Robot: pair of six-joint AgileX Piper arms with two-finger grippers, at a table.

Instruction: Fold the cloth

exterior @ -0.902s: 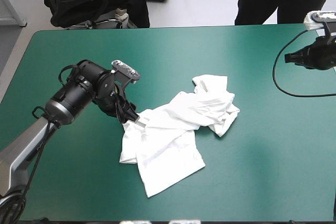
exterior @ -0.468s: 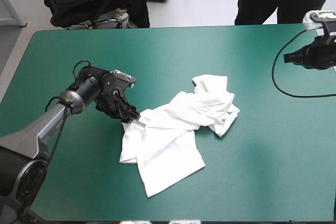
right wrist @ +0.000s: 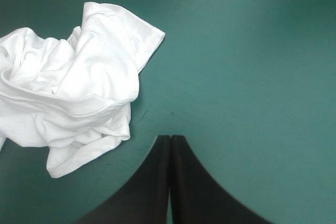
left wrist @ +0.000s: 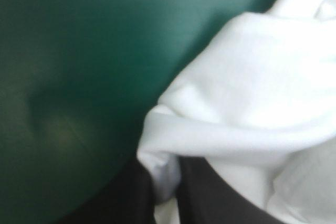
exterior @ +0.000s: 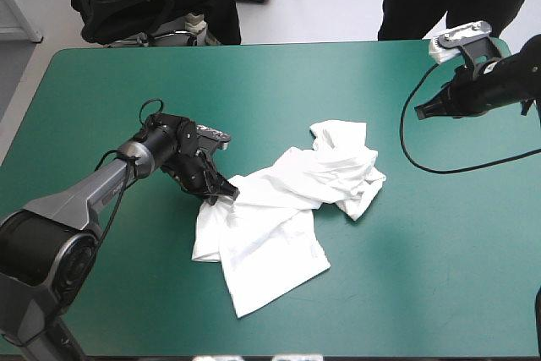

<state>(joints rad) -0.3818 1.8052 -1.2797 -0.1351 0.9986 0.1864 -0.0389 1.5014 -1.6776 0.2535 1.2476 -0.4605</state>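
Swinging inward with fingers (right wrist: pixel 149 184) closed and empty, the right gripper (right wrist: pixel 169 139) is joining the left gripper (exterior: pixel 218 193), which is gripping the T-shirt (exterior: pixel 287 200).

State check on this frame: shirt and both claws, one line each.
T-shirt: crumpled, not folded, lying on the table, one edge pinched.
Left claw: shut on the T-shirt's edge on the left arm's side, low at the table.
Right claw: shut, empty, clear of the T-shirt, near the table's far right corner.
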